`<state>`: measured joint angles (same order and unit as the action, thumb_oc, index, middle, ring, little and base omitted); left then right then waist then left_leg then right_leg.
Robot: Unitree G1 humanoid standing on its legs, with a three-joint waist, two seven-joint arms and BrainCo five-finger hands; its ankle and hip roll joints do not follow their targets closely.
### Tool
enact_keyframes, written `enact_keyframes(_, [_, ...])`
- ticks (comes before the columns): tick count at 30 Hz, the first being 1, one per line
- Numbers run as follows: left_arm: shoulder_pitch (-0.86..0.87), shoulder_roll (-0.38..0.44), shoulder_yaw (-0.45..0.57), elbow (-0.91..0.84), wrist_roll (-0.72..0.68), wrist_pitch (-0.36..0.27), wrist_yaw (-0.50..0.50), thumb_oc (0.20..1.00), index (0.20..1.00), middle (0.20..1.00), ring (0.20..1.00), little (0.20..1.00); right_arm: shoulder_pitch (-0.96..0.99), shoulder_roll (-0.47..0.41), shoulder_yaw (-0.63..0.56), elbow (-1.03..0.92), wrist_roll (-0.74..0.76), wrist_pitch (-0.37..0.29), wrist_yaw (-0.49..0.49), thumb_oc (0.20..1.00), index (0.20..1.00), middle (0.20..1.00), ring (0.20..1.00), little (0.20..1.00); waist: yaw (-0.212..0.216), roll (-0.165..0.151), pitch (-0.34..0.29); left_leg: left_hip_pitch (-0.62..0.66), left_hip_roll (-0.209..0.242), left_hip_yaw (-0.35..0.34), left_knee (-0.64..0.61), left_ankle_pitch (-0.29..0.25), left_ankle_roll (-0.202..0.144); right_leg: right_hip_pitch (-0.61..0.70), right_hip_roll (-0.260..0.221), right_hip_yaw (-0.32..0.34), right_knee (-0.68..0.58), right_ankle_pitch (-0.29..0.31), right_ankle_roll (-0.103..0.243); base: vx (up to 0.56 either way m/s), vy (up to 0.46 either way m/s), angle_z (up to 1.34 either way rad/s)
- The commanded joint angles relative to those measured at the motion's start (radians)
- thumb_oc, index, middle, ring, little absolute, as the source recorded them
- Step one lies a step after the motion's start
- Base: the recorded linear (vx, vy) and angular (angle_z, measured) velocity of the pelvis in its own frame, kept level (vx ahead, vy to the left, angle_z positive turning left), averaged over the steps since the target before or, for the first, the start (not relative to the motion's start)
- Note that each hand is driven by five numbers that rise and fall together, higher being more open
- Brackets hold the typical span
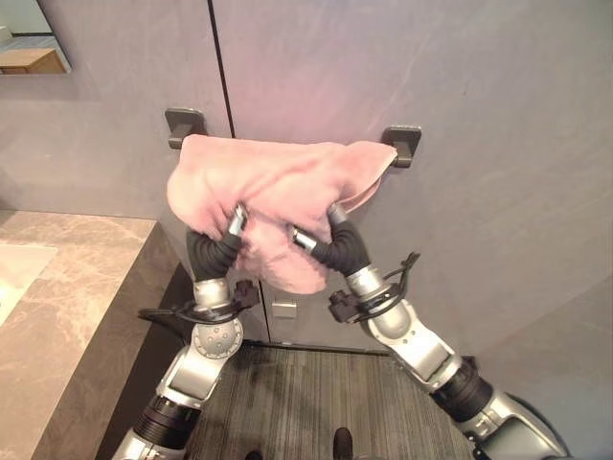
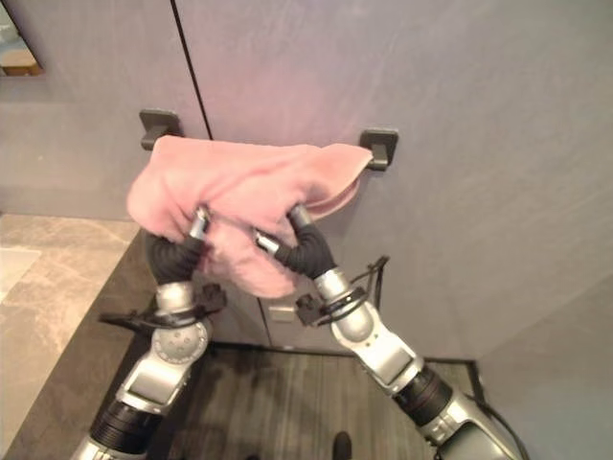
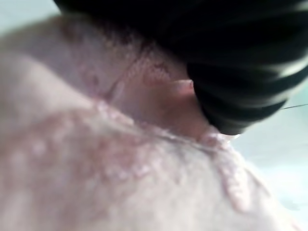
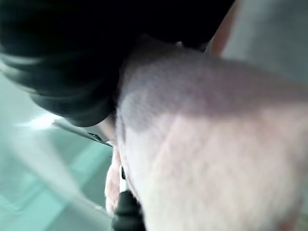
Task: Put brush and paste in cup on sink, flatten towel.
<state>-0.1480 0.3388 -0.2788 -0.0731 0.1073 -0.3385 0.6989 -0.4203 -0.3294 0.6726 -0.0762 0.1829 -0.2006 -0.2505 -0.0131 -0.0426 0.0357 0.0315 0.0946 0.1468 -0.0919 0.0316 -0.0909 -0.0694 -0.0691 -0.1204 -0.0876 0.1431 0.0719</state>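
Left hand is pushed up into the lower left part of the pink towel, and with its fingers buried in the cloth I cannot tell whether they are curled or straight. That towel hangs bunched on a wall rail between two dark brackets, thick at the left, thin toward the right bracket, a fat fold sagging below the middle. Just right of the sag, the right hand is likewise at the cloth, its silver fingertips in view. At the near left lies the marble sink counter. Being soft, limp and light, the towel should slide easily; I judge the lower hem corners the best hold, drawn apart and down.
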Motion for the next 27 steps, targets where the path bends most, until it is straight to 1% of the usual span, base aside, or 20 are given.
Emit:
enact_keyframes(1, [-0.041, 0.028, 0.118, 0.03, -0.087, -0.011, 0.088, 0.2, 0.2, 0.2, 0.2, 0.2, -0.018, 0.007, -0.042, -0.075, 0.019, -0.05, 0.023, 0.2, 0.2, 0.2, 0.2, 0.2, 0.007, -0.027, -0.018, -0.052, 0.007, 0.055, 0.005, 0.047, -0.02, 0.036, -0.102, 0.005, 0.0, -0.024, 0.106, 0.0, 0.0, 0.0])
enact_keyframes(2, [-0.039, 0.011, 0.12, 0.078, -0.113, 0.001, 0.089, 0.2, 0.2, 0.2, 0.2, 0.2, -0.021, 0.015, -0.032, -0.041, 0.026, -0.039, 0.03, 0.2, 0.2, 0.2, 0.2, 0.2, 0.01, -0.029, -0.018, -0.055, 0.008, 0.056, 0.005, 0.047, -0.02, 0.035, -0.103, 0.002, 0.0, -0.024, 0.105, 0.0, 0.0, 0.0])
enact_keyframes(3, [-0.039, -0.023, 0.118, 0.111, -0.217, 0.008, 0.062, 0.2, 0.2, 0.2, 0.2, 0.2, -0.027, 0.028, -0.01, 0.007, 0.044, -0.002, 0.03, 0.2, 0.2, 0.2, 0.2, 0.2, 0.016, -0.03, -0.013, -0.06, 0.007, 0.056, 0.005, 0.05, -0.018, 0.031, -0.105, 0.0, 0.0, -0.021, 0.103, 0.0, 0.0, 0.0])
enact_keyframes(5, [-0.027, -0.014, 0.128, 0.09, -0.234, 0.006, 0.043, 0.2, 0.2, 0.2, 0.2, 0.2, -0.024, 0.014, -0.018, 0.003, 0.034, 0.005, 0.027, 0.2, 0.2, 0.2, 0.2, 0.2, 0.015, -0.029, -0.01, -0.063, 0.007, 0.056, 0.005, 0.051, -0.019, 0.028, -0.105, -0.002, 0.0, -0.02, 0.104, 0.0, 0.0, 0.0])
enact_keyframes(6, [-0.019, -0.002, 0.124, 0.113, -0.212, 0.037, 0.014, 0.2, 0.2, 0.2, 0.2, 0.2, -0.005, 0.01, -0.025, 0.017, 0.042, 0.014, 0.039, 0.2, 0.2, 0.2, 0.2, 0.2, 0.015, -0.03, -0.01, -0.066, 0.007, 0.057, 0.005, 0.051, -0.019, 0.027, -0.105, -0.002, 0.0, -0.02, 0.106, 0.0, 0.0, 0.0])
enact_keyframes(10, [-0.021, 0.006, 0.095, 0.192, -0.209, 0.071, -0.04, 0.2, 0.2, 0.2, 0.2, 0.2, 0.016, 0.007, -0.042, 0.032, 0.028, 0.021, 0.046, 0.2, 0.2, 0.2, 0.2, 0.2, 0.007, -0.029, -0.007, -0.068, 0.007, 0.062, 0.005, 0.051, -0.018, 0.024, -0.107, -0.001, 0.0, -0.018, 0.108, 0.0, 0.0, 0.0])
enact_keyframes(11, [-0.019, 0.008, 0.072, 0.223, -0.219, 0.082, -0.082, 0.2, 0.2, 0.2, 0.2, 0.2, 0.034, 0.007, -0.052, 0.043, 0.026, 0.025, 0.048, 0.2, 0.2, 0.2, 0.2, 0.2, 0.003, -0.027, -0.005, -0.07, 0.006, 0.063, 0.005, 0.051, -0.017, 0.02, -0.107, 0.002, 0.0, -0.015, 0.107, 0.0, 0.0, 0.0])
enact_keyframes(12, [-0.01, 0.016, 0.045, 0.242, -0.236, 0.105, -0.144, 0.26, 0.26, 0.26, 0.26, 0.26, 0.05, 0.003, -0.061, 0.053, 0.03, 0.028, 0.055, 0.288, 0.288, 0.288, 0.288, 0.288, -0.001, -0.024, -0.005, -0.07, 0.006, 0.065, 0.005, 0.05, -0.016, 0.017, -0.107, 0.003, 0.0, -0.013, 0.108, 0.0, 0.0, 0.0])
enact_keyframes(13, [-0.001, 0.022, 0.03, 0.263, -0.26, 0.124, -0.192, 0.595, 0.595, 0.595, 0.595, 0.595, 0.062, -0.002, -0.069, 0.064, 0.021, 0.037, 0.063, 0.592, 0.592, 0.592, 0.592, 0.592, -0.005, -0.02, -0.004, -0.07, 0.005, 0.067, 0.005, 0.05, -0.014, 0.016, -0.107, 0.004, 0.0, -0.012, 0.108, 0.0, 0.0, 0.0])
enact_keyframes(14, [0.008, 0.039, 0.014, 0.288, -0.245, 0.173, -0.246, 1.0, 1.0, 1.0, 1.0, 1.0, 0.078, -0.01, -0.083, 0.09, -0.007, 0.052, 0.064, 1.0, 1.0, 1.0, 1.0, 1.0, -0.01, -0.015, -0.002, -0.07, 0.005, 0.069, 0.005, 0.05, -0.013, 0.014, -0.106, 0.005, 0.0, -0.009, 0.109, 0.0, 0.0, 0.0])
enact_keyframes(15, [0.013, 0.054, 0.005, 0.305, -0.199, 0.215, -0.286, 1.0, 1.0, 1.0, 1.0, 1.0, 0.091, -0.013, -0.086, 0.123, -0.042, 0.063, 0.079, 1.0, 1.0, 1.0, 1.0, 1.0, -0.012, -0.011, -0.001, -0.069, 0.005, 0.072, 0.005, 0.049, -0.012, 0.013, -0.106, 0.007, 0.0, -0.009, 0.11, 0.0, 0.0, 0.0])
enact_keyframes(16, [0.013, 0.051, 0.002, 0.324, -0.207, 0.225, -0.294, 1.0, 1.0, 1.0, 1.0, 1.0, 0.095, -0.009, -0.084, 0.148, -0.051, 0.075, 0.088, 1.0, 1.0, 1.0, 1.0, 1.0, -0.014, -0.01, -0.001, -0.069, 0.006, 0.072, 0.005, 0.049, -0.012, 0.012, -0.106, 0.008, 0.0, -0.009, 0.111, 0.0, 0.0, 0.0])
enact_keyframes(17, [0.001, 0.04, -0.011, 0.4, -0.196, 0.249, -0.317, 1.0, 1.0, 1.0, 1.0, 1.0, 0.104, 0.012, -0.082, 0.202, -0.03, 0.085, 0.098, 1.0, 1.0, 1.0, 1.0, 1.0, -0.019, -0.008, -0.003, -0.068, 0.006, 0.075, 0.005, 0.049, -0.012, 0.01, -0.105, 0.01, 0.0, -0.008, 0.11, 0.0, 0.001, -0.04])
enact_keyframes(18, [-0.024, 0.029, -0.035, 0.576, -0.109, 0.303, -0.353, 1.0, 1.0, 1.0, 1.0, 1.0, 0.141, 0.045, -0.101, 0.351, 0.028, 0.097, 0.11, 1.0, 1.0, 1.0, 1.0, 1.0, -0.027, -0.004, -0.007, -0.066, 0.008, 0.078, 0.005, 0.049, -0.012, 0.01, -0.104, 0.013, 0.0, -0.008, 0.11, 0.0, 0.0, 0.0])
enact_keyframes(19, [-0.026, 0.028, -0.036, 0.58, -0.109, 0.301, -0.352, 1.0, 1.0, 1.0, 1.0, 1.0, 0.14, 0.045, -0.101, 0.353, 0.028, 0.095, 0.11, 1.0, 1.0, 1.0, 1.0, 1.0, -0.026, -0.004, -0.006, -0.066, 0.008, 0.078, 0.005, 0.048, -0.012, 0.01, -0.103, 0.013, 0.0, -0.008, 0.11, 0.0, 0.0, 0.0])
enact_keyframes(20, [-0.036, 0.017, -0.044, 0.68, -0.071, 0.317, -0.375, 1.0, 1.0, 1.0, 1.0, 1.0, 0.156, 0.066, -0.11, 0.441, 0.056, 0.105, 0.12, 1.0, 1.0, 1.0, 1.0, 1.0, -0.029, -0.002, -0.007, -0.063, 0.008, 0.08, 0.005, 0.046, -0.013, 0.012, -0.103, 0.014, 0.0, -0.008, 0.109, 0.0, 0.0, 0.0])
enact_keyframes(22, [-0.056, -0.037, -0.042, 0.885, -0.114, 0.323, -0.382, 1.0, 1.0, 1.0, 1.0, 1.0, 0.173, 0.113, -0.13, 0.618, 0.142, 0.117, 0.13, 1.0, 1.0, 1.0, 1.0, 1.0, -0.032, 0.001, -0.013, -0.061, 0.009, 0.083, 0.005, 0.047, -0.012, 0.011, -0.102, 0.016, 0.0, -0.008, 0.105, 0.0, -0.001, -0.06])
enact_keyframes(24, [-0.087, -0.092, -0.031, 1.176, -0.112, 0.346, -0.415, 1.0, 1.0, 1.0, 1.0, 1.0, 0.169, 0.174, -0.194, 0.894, 0.245, 0.13, 0.133, 1.0, 1.0, 1.0, 1.0, 1.0, -0.034, 0.008, -0.02, -0.058, 0.01, 0.084, 0.005, 0.046, -0.014, 0.013, -0.1, 0.017, 0.0, -0.01, 0.102, 0.0, -0.001, -0.04])
enact_keyframes(26, [-0.092, -0.123, -0.008, 1.337, -0.098, 0.353, -0.425, 1.0, 1.0, 1.0, 1.0, 1.0, 0.151, 0.205, -0.259, 1.095, 0.273, 0.135, 0.133, 1.0, 1.0, 1.0, 1.0, 1.0, -0.035, 0.013, -0.029, -0.054, 0.01, 0.086, 0.005, 0.043, -0.016, 0.014, -0.097, 0.021, 0.0, -0.011, 0.099, 0.02, 0.007, -0.01])
enact_keyframes(27, [-0.085, -0.132, -0.002, 1.372, -0.095, 0.351, -0.433, 1.0, 1.0, 1.0, 1.0, 1.0, 0.146, 0.209, -0.279, 1.154, 0.267, 0.133, 0.133, 1.0, 1.0, 1.0, 1.0, 1.0, -0.036, 0.016, -0.033, -0.053, 0.01, 0.087, 0.005, 0.042, -0.016, 0.014, -0.096, 0.023, 0.0, -0.012, 0.098, 0.02, 0.009, -0.06])
